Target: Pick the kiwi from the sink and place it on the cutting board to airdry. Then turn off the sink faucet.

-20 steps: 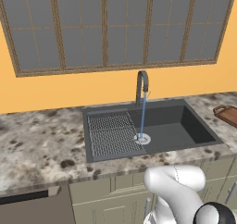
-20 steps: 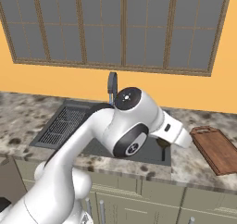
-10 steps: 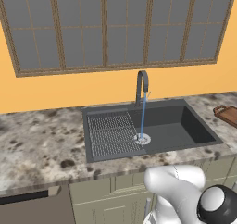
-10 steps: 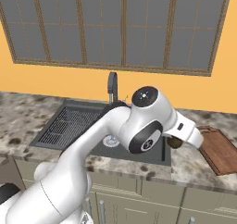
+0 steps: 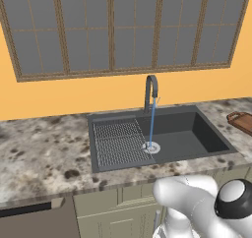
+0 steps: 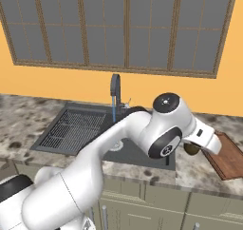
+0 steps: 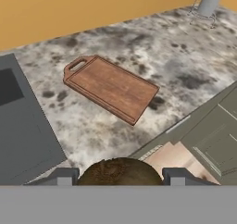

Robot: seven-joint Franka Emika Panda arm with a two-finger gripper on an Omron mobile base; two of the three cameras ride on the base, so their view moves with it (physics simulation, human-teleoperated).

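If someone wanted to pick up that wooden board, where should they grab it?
Best by the loop handle at the end of the cutting board nearest the sink, coming from above. The board lies flat on the counter, so nothing slides under it easily, but the handle's hole likely gives something to hook into.

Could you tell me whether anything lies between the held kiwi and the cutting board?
Nothing visible does. In the hand view the kiwi sits between the gripper fingertips, and only bare counter lies between it and the board, whose top is bare.
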